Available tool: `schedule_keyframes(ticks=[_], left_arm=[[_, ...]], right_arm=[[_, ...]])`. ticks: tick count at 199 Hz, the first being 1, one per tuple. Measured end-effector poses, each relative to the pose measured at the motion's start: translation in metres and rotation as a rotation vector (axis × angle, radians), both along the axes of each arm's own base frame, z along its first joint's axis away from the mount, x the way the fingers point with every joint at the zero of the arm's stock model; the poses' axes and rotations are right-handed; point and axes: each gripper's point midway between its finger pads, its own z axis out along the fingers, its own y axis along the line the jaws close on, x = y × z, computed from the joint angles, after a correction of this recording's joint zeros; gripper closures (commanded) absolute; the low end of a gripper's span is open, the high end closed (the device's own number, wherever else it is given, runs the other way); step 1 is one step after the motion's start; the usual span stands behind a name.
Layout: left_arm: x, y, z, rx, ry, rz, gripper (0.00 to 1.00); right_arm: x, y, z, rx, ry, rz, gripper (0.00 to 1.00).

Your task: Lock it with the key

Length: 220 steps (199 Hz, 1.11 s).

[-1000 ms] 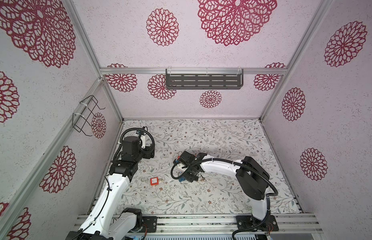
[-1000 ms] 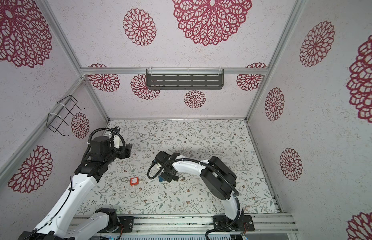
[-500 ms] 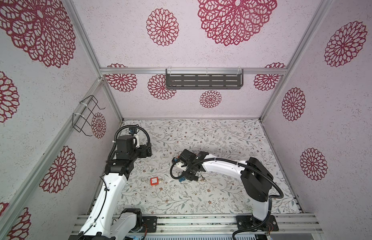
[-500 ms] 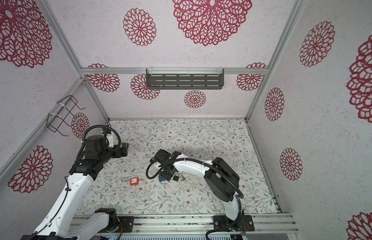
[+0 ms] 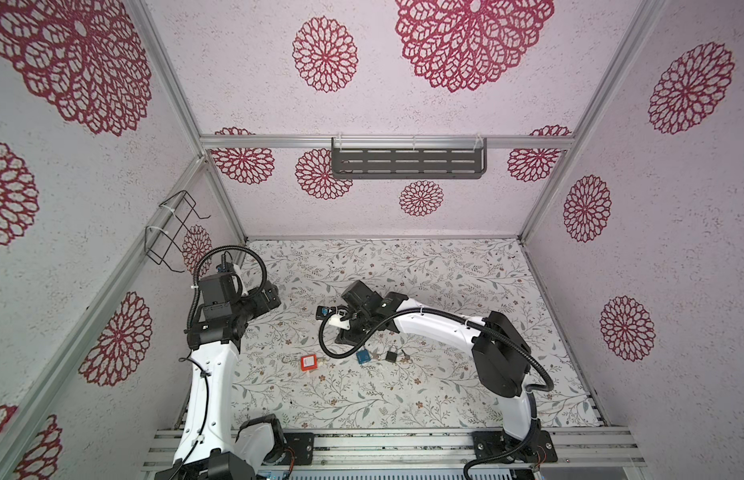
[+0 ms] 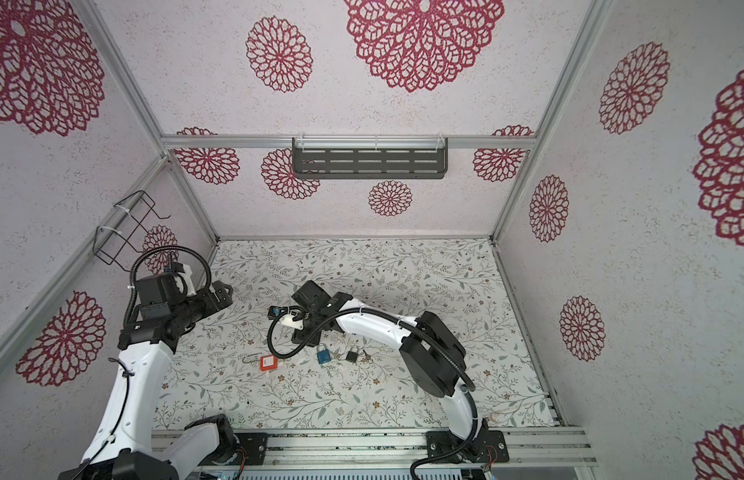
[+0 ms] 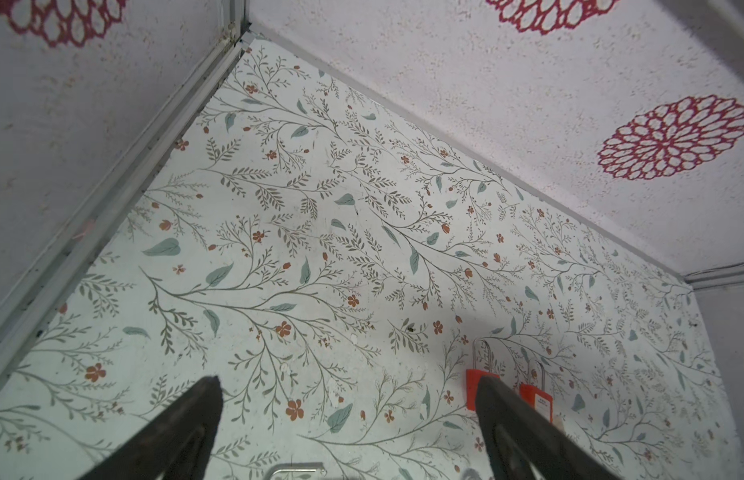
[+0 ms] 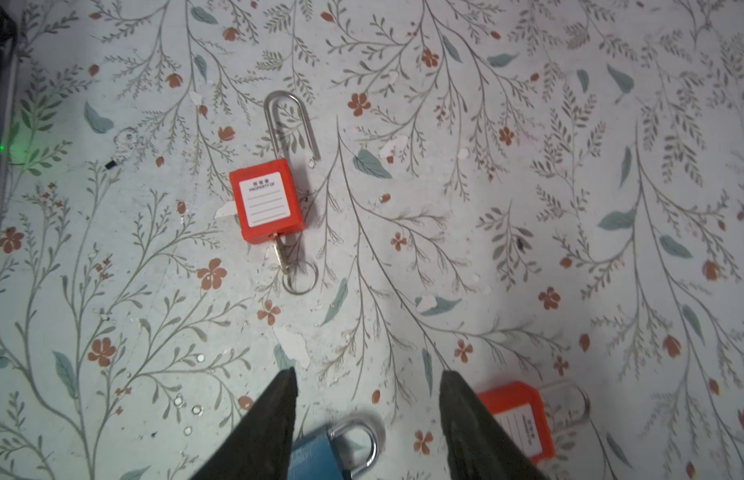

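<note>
Red padlock (image 8: 266, 199) flat on table (image 8: 528, 124), left of centre, shackle (image 8: 287, 120) open, key (image 8: 283, 253) in its base. Right gripper (image 8: 366, 374) parted, empty, by blue padlock (image 8: 316, 453); left gripper (image 7: 348, 382) wide, empty, far left. Risk: wrong lock grabbed, or unbraced body skidding when key turned

The left arm (image 5: 220, 382) and right arm (image 5: 445, 332) have white links, black joints and corrugated black cables (image 5: 233, 247). The right gripper (image 8: 367, 373) has black wedge fingers (image 8: 270, 419)
</note>
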Motion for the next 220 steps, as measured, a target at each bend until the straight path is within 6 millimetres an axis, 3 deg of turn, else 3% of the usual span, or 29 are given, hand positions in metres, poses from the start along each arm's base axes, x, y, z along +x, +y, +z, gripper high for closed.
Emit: schedule_keyframes(ticks=[84,145,220], left_arm=[[0.002,0.001,-0.008,-0.138,0.013,0.031,0.0],[0.002,0.0,-0.01,-0.144,0.016,0.027,0.0],[0.001,-0.001,-0.013,-0.143,0.022,0.021,0.0]], right_arm=[[-0.013,0.056,-0.036,0.012,-0.025,0.229,0.36],[-0.031,0.074,-0.049,0.002,-0.008,0.304,0.35],[-0.043,0.078,-0.068,-0.028,0.021,0.327,0.3]])
